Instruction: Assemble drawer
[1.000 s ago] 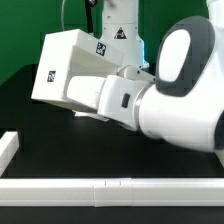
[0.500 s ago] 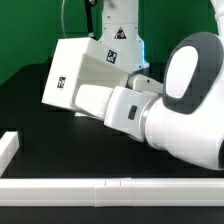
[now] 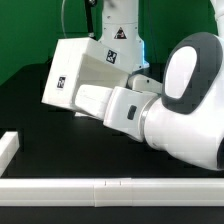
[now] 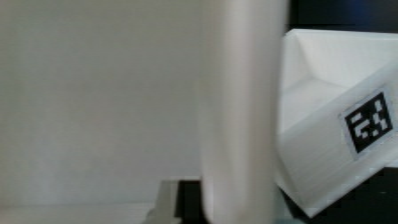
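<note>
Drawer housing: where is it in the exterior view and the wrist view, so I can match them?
Exterior view: the drawer housing, tilted, upper part, toward the exterior view's left.
Wrist view: its white face, very close up.
Shared landmark: none; the wrist view's black-and-white square tag is on a separate white box.

White arm (image 3: 185, 115) outstretched, wrist (image 3: 120, 108) tilted, end effector obscured

The arm (image 3: 175, 115) is glossy white, built of thick, rounded, smooth shells. Its large joint cap (image 3: 190, 70) is white with a dark grey band around the rim. The boxier wrist section (image 3: 115, 108) bears one small dark mark (image 3: 128, 99)
</note>
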`<state>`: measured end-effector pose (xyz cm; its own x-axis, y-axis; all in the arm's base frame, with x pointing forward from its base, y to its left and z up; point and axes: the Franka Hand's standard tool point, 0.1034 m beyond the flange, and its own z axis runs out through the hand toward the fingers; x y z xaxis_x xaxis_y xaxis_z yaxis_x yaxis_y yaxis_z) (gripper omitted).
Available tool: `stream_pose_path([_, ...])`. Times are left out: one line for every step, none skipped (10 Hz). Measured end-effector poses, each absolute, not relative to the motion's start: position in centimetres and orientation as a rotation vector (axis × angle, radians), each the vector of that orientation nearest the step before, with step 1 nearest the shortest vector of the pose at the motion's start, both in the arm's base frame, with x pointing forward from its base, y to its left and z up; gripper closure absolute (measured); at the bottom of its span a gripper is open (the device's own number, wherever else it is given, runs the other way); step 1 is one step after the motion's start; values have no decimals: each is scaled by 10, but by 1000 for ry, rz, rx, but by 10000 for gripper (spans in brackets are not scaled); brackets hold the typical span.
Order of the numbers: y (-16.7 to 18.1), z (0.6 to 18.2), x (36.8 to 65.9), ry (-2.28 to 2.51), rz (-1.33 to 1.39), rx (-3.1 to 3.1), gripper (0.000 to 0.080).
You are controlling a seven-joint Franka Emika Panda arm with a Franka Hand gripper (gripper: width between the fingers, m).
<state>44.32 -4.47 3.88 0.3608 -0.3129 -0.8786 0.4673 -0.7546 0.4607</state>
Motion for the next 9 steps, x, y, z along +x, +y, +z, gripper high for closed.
stream_pose_path([-45, 39, 443, 134, -1460, 1942, 768])
stream_pose_path([-45, 39, 443, 134, -1460, 1942, 597])
stream_pose_path([-45, 39, 443, 134, -1460, 1942, 413])
stream_pose_path([-45, 39, 443, 134, -1460, 1942, 413])
stream_pose_path([-45, 39, 443, 134, -1460, 1942, 279])
stream_pose_path([-45, 39, 443, 134, -1460, 1942, 176])
stream_pose_path([-45, 39, 443, 134, -1460, 1942, 176])
stream_pose_path([-45, 39, 443, 134, -1460, 1942, 158])
stream_pose_path([-45, 39, 443, 134, -1460, 1942, 158])
